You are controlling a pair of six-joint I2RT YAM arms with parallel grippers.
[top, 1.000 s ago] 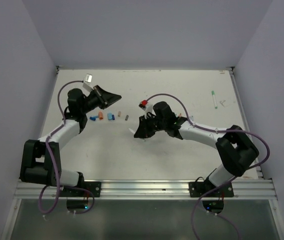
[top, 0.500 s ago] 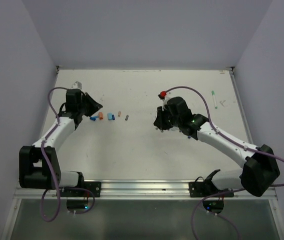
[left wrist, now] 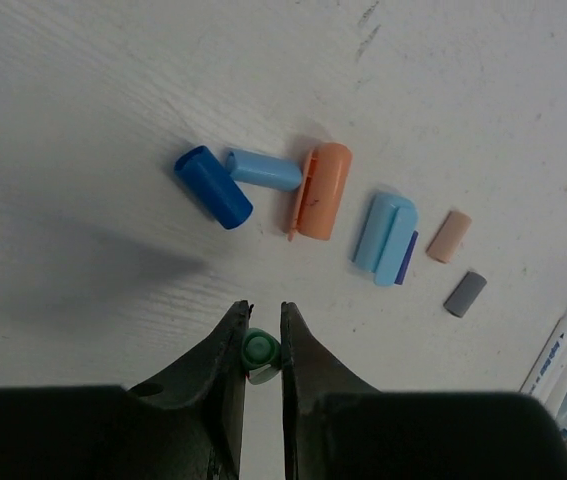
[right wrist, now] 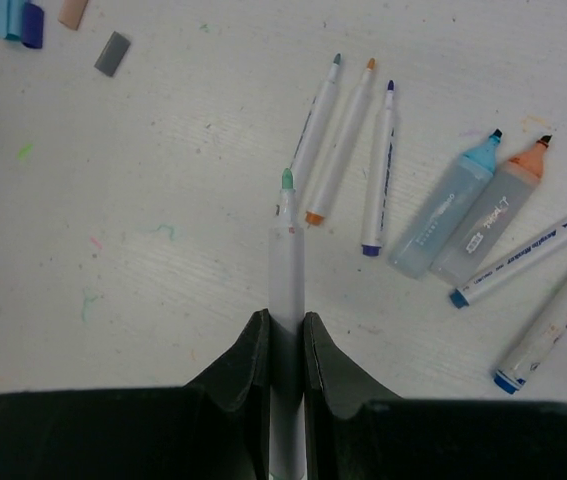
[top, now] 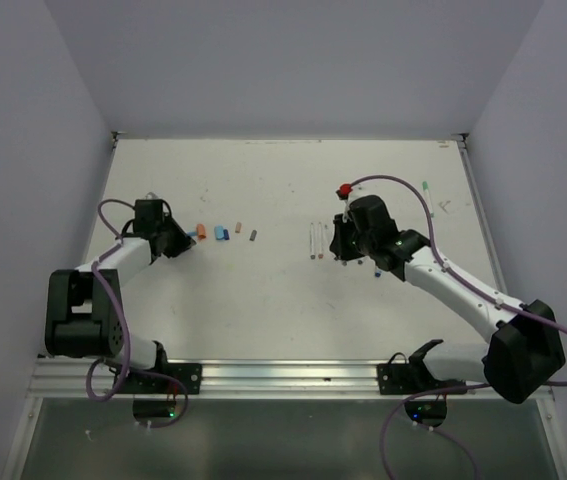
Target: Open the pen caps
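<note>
Top external view: a scuffed white table (top: 263, 180) sits boxed in by pale lilac walls (top: 293, 60). Loose pen caps (left wrist: 323, 190) cluster left of centre, and uncapped pens (right wrist: 348, 140) lie to the right. The left arm (top: 123, 262) folds low, its left gripper (left wrist: 263, 320) pinching a green cap (left wrist: 260, 351). The right arm (top: 453, 285) stretches forward, its right gripper (right wrist: 285, 325) clamped on a green-tipped white pen (right wrist: 286, 260).

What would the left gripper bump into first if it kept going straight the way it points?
Probably the light blue cap: the left gripper, shut on a green cap, points at it, between the dark blue cap and orange cap. Height is unclear; the table may come first.
</note>
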